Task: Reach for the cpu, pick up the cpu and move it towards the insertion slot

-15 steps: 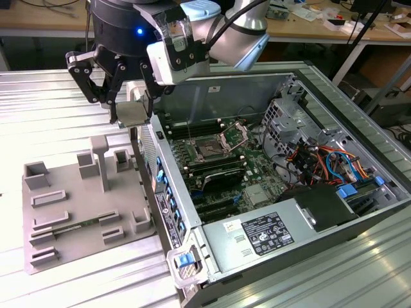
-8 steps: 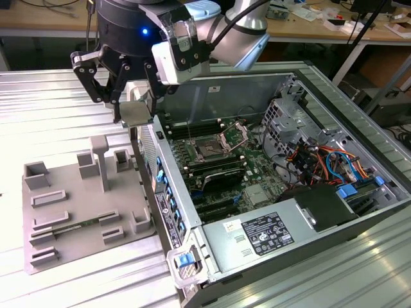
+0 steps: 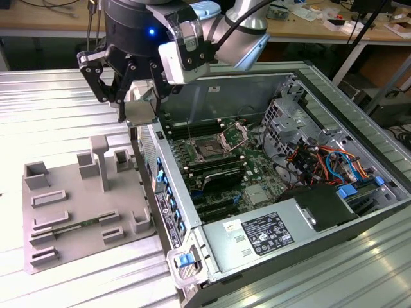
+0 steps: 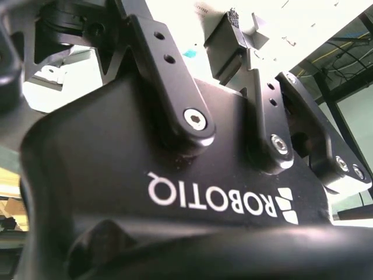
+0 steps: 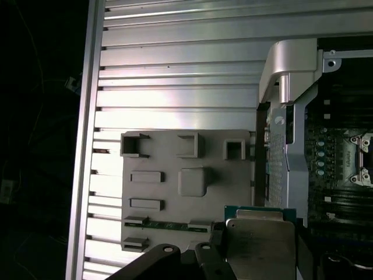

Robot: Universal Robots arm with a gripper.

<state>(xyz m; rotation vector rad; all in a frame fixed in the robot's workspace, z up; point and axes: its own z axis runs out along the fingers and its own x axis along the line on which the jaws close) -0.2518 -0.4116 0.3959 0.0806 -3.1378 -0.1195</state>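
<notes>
Silvery metal tops the cpu, a flat square chip with a thin greenish rim, seen in the first wrist view clamped between the dark fingers of the gripper; the jaws stand narrow, closed against the chip's two opposite edges. In the exterior view the gripper hangs in the air with the chip held level at its tips, above the gap between the grey tray and the open computer case; the chip sits just over the case's near-left wall, clear of both tray and board. The tray lies on the ribbed metal table toward the exterior view's left, its moulded rectangular frames and upright post standing up from the flat base; a long green strip lies in one of its slots. Toward the exterior view's right the case lies on its side with the green circuit board exposed; the insertion slot, a dark square socket inside a shiny metal frame with its hinged plate raised, lies right of and farther in than the gripper, well apart from the chip. Long black memory slots run beside the socket; a bundle of coloured cables fills the case's far-right part. In the second wrist view the black gripper body and its linked finger arms show from close up.
</notes>
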